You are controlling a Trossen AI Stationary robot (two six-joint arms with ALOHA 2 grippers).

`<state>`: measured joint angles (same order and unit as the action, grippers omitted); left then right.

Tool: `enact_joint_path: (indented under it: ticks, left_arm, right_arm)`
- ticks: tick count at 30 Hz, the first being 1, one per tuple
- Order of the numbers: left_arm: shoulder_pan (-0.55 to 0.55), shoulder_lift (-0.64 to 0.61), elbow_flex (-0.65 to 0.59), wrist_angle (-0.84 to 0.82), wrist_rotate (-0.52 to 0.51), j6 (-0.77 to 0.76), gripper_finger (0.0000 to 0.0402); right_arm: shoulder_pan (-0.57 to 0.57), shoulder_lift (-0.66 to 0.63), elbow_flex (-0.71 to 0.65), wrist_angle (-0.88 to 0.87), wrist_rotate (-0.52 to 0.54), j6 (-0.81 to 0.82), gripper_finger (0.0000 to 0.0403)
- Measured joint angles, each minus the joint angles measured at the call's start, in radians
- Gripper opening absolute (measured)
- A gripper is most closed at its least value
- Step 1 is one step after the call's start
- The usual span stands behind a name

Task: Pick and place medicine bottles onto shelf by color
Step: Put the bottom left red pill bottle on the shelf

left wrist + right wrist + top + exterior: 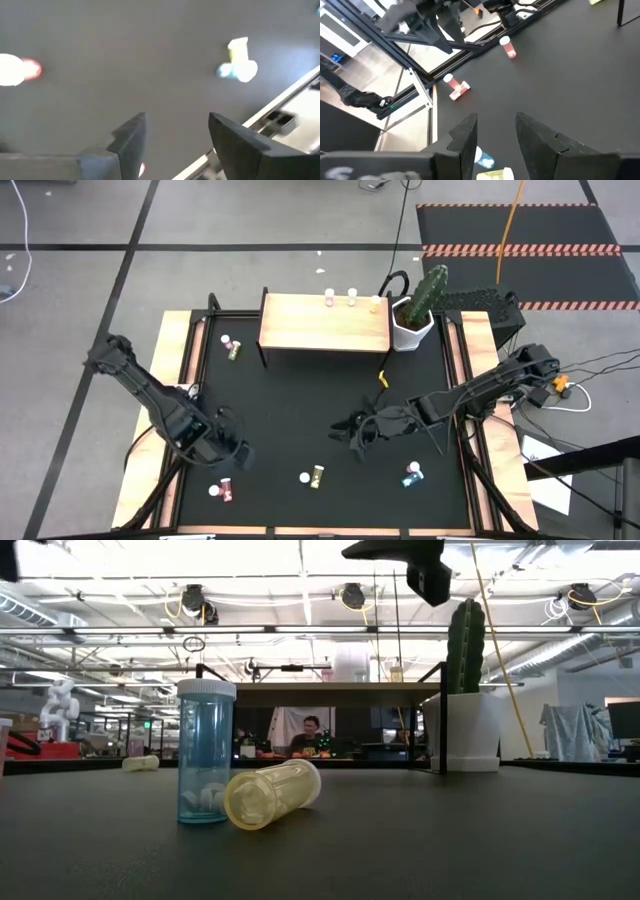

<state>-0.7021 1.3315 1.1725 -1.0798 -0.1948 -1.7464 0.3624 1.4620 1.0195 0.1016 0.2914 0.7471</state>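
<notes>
The light-wood shelf (325,325) stands at the far middle of the black table, with three bottles (352,300) upright along its far edge. On the table lie a pink and an olive bottle (231,348) left of the shelf, pink bottles (222,492) at the near left, a teal upright bottle (205,755) touching a lying yellow one (270,793) at the near middle (313,476), and a teal bottle (411,474) at the near right. My left gripper (240,455) (172,135) is open and empty above the near left. My right gripper (345,432) (495,132) is open and empty above the middle, over the teal and yellow pair (490,167).
A white pot with a green cactus (415,315) stands right of the shelf. A small yellow piece (382,378) is part of my right arm's gripper. Black frame rails (195,360) run along both sides of the table. A person sits in the room behind (312,735).
</notes>
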Motion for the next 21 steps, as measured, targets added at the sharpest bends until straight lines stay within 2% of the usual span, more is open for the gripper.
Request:
enact_joint_path:
  ticks: [3, 6, 8, 12, 17, 19, 21]
  left_arm:
    - [-0.054, 0.049, 0.0, -0.003, 0.036, 0.084, 0.0212]
    - [-0.124, 0.098, 0.0, -0.039, 0.021, 0.233, 0.0217]
    - [-0.162, 0.126, -0.001, -0.052, 0.019, 0.262, 0.022]
    - [-0.217, 0.133, -0.002, -0.042, 0.013, 0.255, 0.0217]
    - [-0.322, 0.133, -0.002, -0.027, -0.012, 0.196, 0.0214]
    - [-0.375, 0.134, -0.002, -0.02, -0.036, 0.159, 0.0214]
    - [-0.425, 0.134, -0.002, -0.032, -0.081, 0.114, 0.0214]
  right_arm:
    - [0.007, 0.0, 0.0, 0.0, 0.028, 0.0, 0.0128]
    - [0.011, 0.0, 0.0, 0.007, 0.025, -0.001, 0.0128]
    - [0.015, 0.0, 0.0, 0.007, 0.023, -0.003, 0.0128]
    - [0.032, 0.0, 0.0, 0.008, 0.021, -0.025, 0.0128]
    - [0.157, -0.045, -0.001, 0.074, 0.024, -0.297, 0.0128]
    - [0.214, -0.083, 0.001, 0.038, 0.07, -0.317, 0.0128]
    - [0.257, -0.121, 0.0, -0.033, 0.163, -0.295, 0.0128]
